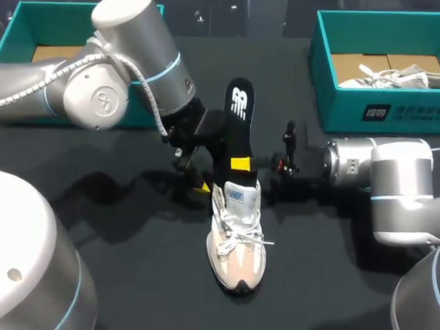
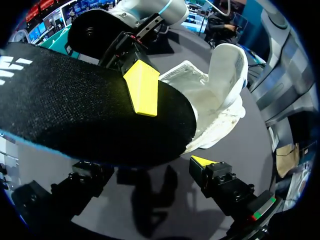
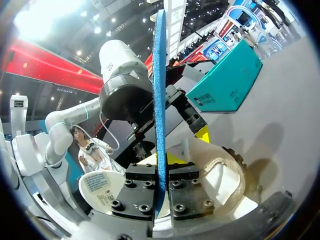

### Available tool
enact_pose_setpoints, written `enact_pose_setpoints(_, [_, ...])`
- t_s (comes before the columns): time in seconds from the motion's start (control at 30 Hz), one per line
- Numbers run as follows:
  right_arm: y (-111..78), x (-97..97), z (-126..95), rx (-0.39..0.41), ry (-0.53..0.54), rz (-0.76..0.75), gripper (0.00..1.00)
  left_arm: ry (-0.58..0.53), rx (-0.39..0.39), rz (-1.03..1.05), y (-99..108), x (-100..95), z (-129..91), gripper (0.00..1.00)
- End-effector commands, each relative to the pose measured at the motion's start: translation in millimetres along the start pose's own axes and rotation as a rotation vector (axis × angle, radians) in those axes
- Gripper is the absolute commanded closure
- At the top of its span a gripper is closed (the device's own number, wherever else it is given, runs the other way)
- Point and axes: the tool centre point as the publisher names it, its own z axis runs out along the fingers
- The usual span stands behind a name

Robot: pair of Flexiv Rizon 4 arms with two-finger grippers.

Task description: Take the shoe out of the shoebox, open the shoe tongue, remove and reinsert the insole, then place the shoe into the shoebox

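A white and pink sneaker [image 1: 235, 242] lies on the black table, toe toward the front edge. Above its heel opening the black insole [image 1: 239, 115] stands upright, its lower end at the shoe's collar. My right gripper [image 1: 240, 164] is shut on the insole near its lower end. In the right wrist view the insole [image 3: 159, 95] runs edge-on, blue, between that gripper's [image 3: 160, 176] fingers, with the shoe's opening [image 3: 220, 175] below. My left gripper [image 1: 197, 173] stands open beside the heel; in its own view the insole [image 2: 85, 115] and shoe [image 2: 220, 95] lie ahead of its [image 2: 147, 167] spread fingers.
A teal shoebox [image 1: 332, 104] at the back right holds another white shoe [image 1: 399, 76]. A second teal shoebox [image 1: 21, 25] sits at the back left, partly behind my left arm [image 1: 115, 65]. My right arm [image 1: 394, 183] lies across the table's right side.
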Motion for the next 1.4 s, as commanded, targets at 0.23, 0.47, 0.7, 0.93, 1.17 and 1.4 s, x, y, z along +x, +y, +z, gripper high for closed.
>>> enact_pose_setpoints(0.23, [-24.4,-2.8,5,-0.003,0.001,0.042,1.0,-0.001,-0.002,0.001,0,1.2,-1,0.0])
enact_pose_setpoints(0.47, [-36.3,-1.3,6,0.003,-0.028,0.074,1.0,-0.001,-0.002,0.001,0,1.2,-1,0.0])
enact_pose_setpoints(0.7, [-35.8,5.1,4,-0.01,-0.04,0.057,1.0,-0.001,-0.002,0.001,0,1.2,-1,0.0])
enact_pose_setpoints(0.93, [-33.3,7.1,3,-0.023,-0.029,0.031,1.0,-0.001,-0.002,0.001,0,1.2,-1,0.0])
enact_pose_setpoints(1.17, [-30.7,17.7,-2,-0.076,-0.075,-0.029,1.0,-0.001,-0.002,0.001,0,1.2,-1,0.0])
enact_pose_setpoints(1.4, [-29.8,16.8,-4,-0.08,-0.114,-0.024,1.0,-0.001,-0.002,0.001,0,1.2,-1,0.0])
